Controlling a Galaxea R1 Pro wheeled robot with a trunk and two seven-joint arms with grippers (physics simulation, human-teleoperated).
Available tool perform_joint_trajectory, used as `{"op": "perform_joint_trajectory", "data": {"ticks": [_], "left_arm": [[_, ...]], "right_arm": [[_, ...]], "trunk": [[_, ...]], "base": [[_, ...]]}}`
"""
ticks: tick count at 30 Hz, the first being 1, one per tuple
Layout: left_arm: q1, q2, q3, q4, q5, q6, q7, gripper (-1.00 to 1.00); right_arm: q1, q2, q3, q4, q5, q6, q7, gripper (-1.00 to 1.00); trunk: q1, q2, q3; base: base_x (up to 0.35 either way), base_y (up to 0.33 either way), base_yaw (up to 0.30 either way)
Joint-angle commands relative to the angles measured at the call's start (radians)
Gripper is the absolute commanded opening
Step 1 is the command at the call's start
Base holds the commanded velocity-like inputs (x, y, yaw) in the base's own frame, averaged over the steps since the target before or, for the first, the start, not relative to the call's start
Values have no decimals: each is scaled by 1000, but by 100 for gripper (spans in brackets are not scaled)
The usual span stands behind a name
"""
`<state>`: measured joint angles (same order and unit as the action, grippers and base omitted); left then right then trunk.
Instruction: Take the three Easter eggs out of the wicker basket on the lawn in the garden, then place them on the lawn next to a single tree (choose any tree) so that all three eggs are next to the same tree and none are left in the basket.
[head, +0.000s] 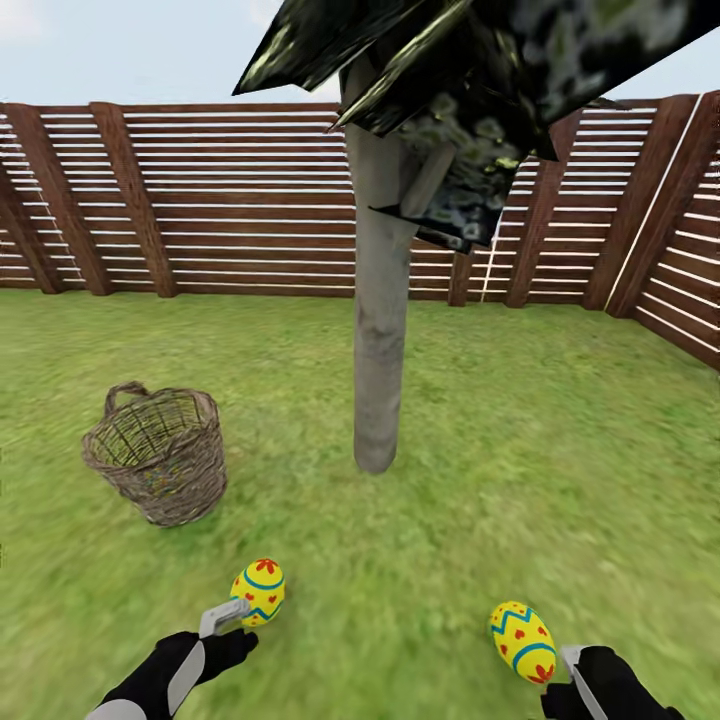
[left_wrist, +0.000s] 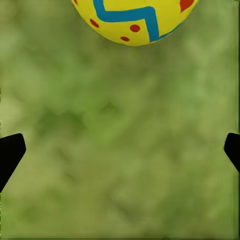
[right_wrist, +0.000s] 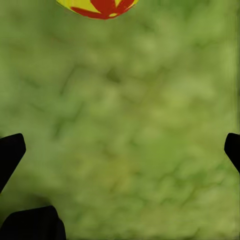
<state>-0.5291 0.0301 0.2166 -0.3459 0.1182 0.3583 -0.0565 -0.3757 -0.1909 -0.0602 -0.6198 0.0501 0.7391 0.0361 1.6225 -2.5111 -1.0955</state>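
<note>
On the lawn (head: 450, 560): two Easter eggs (head: 258, 590); fingers (left_wrist: 11, 155) spread.

Eggs: two yellow Easter eggs lie on the lawn (head: 450, 520), a left egg (head: 258, 591) and a right egg (head: 522, 641), well apart.
Basket: the wicker basket (head: 158, 455) stands upright; possibly something colourful inside.
Tree: the grey trunk (head: 380, 330) is beside the basket.

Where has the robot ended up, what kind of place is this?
A fenced garden, apparently: green grass lawn, brown horizontal-slat wooden fence, and a pale grey-beige tree trunk beside a brown wicker basket.
</note>
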Motion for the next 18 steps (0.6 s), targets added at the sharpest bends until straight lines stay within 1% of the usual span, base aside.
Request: {"op": "perform_joint_trajectory", "data": {"ticks": [1, 2, 5, 18], "left_arm": [[0, 0, 4, -1, 22, 7, -3, 100], [0, 1, 4, 0, 39, 7, -3, 100], [0, 2, 4, 1, 54, 7, -4, 100], [0, 2, 4, 1, 55, 7, -5, 100]], "right_arm": [[0, 0, -3, -2, 5, 5, 4, 100], [0, 1, -3, -1, 5, 5, 4, 100], [0, 1, -2, -1, 5, 5, 4, 100], [0, 2, -1, 1, 7, 5, 1, 100]], "trunk": [[-1, 0, 3], [-1, 0, 7], [-3, 1, 19], [-9, 4, 69]], "base": [[-211, 148, 0], [-231, 192, 0], [-221, 228, 0], [-215, 242, 0]]}}
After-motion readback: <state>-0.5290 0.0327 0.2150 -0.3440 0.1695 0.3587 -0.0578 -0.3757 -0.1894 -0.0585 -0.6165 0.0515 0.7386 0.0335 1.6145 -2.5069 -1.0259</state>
